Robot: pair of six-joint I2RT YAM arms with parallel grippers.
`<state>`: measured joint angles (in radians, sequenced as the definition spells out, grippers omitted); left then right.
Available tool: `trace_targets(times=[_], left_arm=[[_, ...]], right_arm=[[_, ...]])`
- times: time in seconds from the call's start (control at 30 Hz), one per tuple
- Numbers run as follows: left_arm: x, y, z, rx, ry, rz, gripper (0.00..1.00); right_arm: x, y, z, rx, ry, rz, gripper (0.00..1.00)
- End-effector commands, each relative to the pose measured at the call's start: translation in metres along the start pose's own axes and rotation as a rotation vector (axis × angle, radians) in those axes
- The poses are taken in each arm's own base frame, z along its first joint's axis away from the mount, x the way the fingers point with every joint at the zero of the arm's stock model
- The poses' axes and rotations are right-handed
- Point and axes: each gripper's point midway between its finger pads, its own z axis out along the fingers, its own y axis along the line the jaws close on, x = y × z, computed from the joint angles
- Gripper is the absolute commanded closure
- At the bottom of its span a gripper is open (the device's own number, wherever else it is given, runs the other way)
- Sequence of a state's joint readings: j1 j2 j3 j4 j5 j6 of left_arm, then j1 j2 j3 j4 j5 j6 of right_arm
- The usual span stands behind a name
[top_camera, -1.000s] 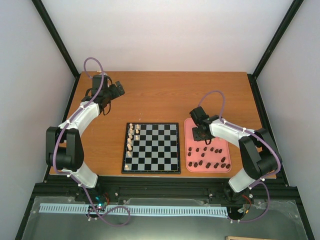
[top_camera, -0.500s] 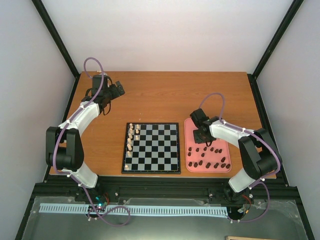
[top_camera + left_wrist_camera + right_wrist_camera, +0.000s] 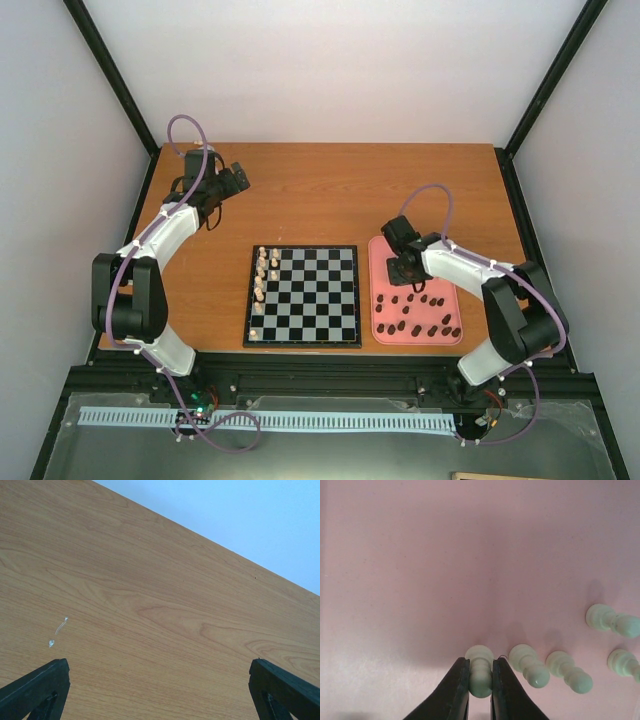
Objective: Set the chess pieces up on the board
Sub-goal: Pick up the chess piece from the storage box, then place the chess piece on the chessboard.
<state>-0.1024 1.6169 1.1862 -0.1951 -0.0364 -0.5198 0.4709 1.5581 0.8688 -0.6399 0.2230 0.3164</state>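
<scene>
Jaws of the right end effector (image 3: 480, 682) clamp a chess piece (image 3: 480, 666) on the tray (image 3: 410, 555) by the tabletop's (image 3: 150, 605) right edge, seemingly to lift it; the left end effector (image 3: 160, 690) gapes idle near the far-left corner.

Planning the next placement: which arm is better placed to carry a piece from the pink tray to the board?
Right. The right gripper is shut on a chess piece in the pink tray beside the board. The left gripper hangs open over the table, away from both.

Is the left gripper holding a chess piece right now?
No: the left gripper is open, its fingers wide apart over the wooden table with nothing between them.
</scene>
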Motion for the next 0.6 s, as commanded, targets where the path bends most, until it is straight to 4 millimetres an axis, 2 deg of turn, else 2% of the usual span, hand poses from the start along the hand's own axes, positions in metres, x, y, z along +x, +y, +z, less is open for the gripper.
trace_targets(times=[0.0,0.13,0.23,0.3,0.4,0.57], left_arm=[[-0.010,-0.003,0.001,0.015,-0.024,-0.006,0.00],[-0.011,-0.003,0.000,0.016,-0.025,-0.007,0.00],[-0.010,-0.004,0.000,0.017,-0.024,-0.008,0.00],[-0.009,-0.005,0.001,0.025,-0.019,-0.008,0.00],[-0.009,-0.006,0.002,0.027,-0.016,-0.006,0.00],[-0.012,-0.004,-0.001,0.012,-0.025,-0.002,0.00]], right_arm=[[-0.016,0.008,-0.022,-0.035,-0.065,-0.003,0.92],[-0.030,0.034,-0.046,-0.072,-0.113,-0.065,0.95],[-0.045,0.069,-0.075,-0.128,-0.173,-0.129,0.94],[-0.055,0.101,-0.094,-0.171,-0.211,-0.186,0.94],[-0.060,0.155,-0.107,-0.221,-0.221,-0.301,0.94],[-0.050,0.237,-0.103,-0.306,-0.170,-0.475,0.94]])
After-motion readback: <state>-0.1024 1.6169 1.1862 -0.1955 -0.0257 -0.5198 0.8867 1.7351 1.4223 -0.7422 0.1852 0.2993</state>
